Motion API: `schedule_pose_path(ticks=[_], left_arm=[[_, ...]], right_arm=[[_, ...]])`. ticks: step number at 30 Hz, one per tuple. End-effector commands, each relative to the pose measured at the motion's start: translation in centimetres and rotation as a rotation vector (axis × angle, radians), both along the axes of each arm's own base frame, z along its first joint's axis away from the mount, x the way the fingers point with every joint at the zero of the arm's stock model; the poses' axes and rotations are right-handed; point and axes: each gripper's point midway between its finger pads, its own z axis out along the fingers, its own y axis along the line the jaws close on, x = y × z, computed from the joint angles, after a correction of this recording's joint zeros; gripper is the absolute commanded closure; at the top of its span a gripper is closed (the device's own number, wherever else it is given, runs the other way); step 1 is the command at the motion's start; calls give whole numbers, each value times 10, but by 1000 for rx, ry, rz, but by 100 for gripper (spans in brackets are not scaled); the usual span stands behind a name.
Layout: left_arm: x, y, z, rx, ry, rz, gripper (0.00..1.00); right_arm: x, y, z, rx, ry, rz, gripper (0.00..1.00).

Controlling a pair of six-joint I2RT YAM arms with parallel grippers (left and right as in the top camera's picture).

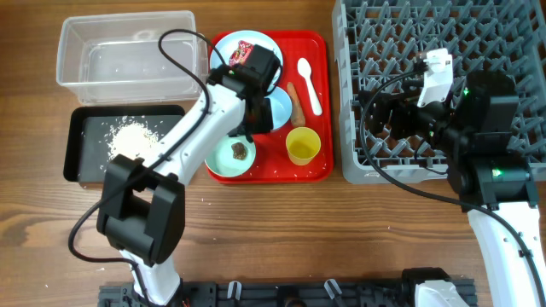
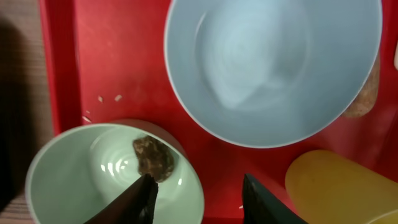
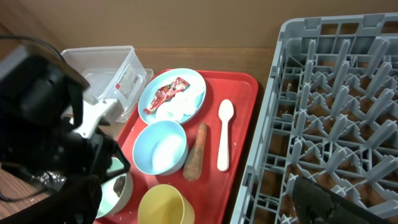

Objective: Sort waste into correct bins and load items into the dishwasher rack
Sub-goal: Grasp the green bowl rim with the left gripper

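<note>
Overhead, I lose half the plate [image 1: 247,38] under my left arm [image 1: 192,128]. My left wrist view crops the yellow cup [image 2: 336,183], and 1 bowl [image 2: 273,62] covers most of the carrot stick [image 2: 368,90].

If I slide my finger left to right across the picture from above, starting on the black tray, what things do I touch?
black tray → pale green bowl → yellow cup → grey rack

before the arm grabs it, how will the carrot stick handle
Probably stiff: the carrot stick lies straight on the tray. Its rounded, tapered shape may roll if nudged. Close beside the bowl, it may be awkward to pinch.
</note>
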Motion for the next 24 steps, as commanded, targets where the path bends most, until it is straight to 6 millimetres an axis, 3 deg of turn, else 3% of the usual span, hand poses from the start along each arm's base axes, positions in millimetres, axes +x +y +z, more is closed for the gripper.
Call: schedule_pose_path(ticks=[1, 14, 21, 23, 24], left_arm=[[-18, -9, -14, -12, 27, -12, 60], [-36, -3, -48, 35, 49, -46, 77], [-35, -5, -50, 28, 38, -48, 86], [-35, -5, -50, 29, 39, -48, 96], [-36, -4, -50, 30, 42, -48, 96]], right_arm=[[4, -2, 8, 6, -12, -16, 0], [4, -2, 8, 6, -12, -16, 0], [4, -2, 8, 6, -12, -16, 0], [4, -2, 8, 6, -12, -16, 0], [4, -2, 8, 5, -12, -16, 0]])
